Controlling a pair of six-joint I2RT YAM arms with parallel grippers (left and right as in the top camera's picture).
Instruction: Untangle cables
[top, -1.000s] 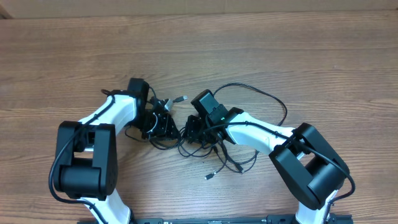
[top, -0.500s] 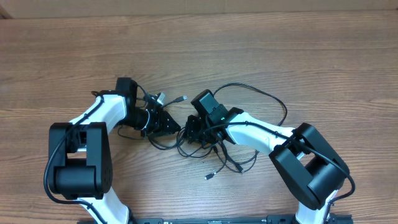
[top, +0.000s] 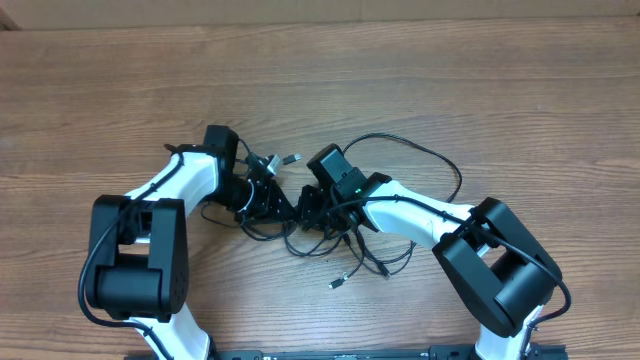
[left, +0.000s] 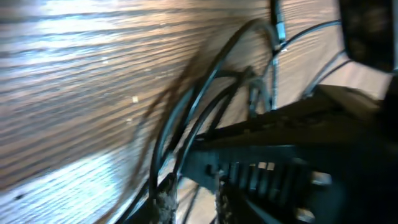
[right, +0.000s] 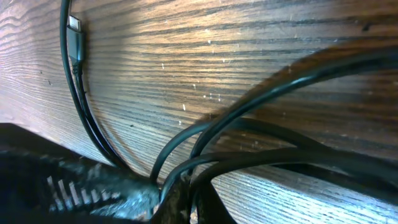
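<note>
The cables (right: 298, 78) lie in a tangle on the wooden table (top: 480, 70), at its centre between the two arms. The right gripper (right: 177, 199) is fully closed on several strands, which fan out from its fingertips. The left gripper (left: 193, 202) is at the tangle's left edge with its jaws narrowly apart; the blurred wrist view does not show whether it has hold of a cord.

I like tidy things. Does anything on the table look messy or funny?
Yes: the cables lie in a knotted heap between the left arm and right arm, loops crossing each other. One loop bulges out rightward, and a loose plug end sticks out below. Nothing looks broken.
</note>
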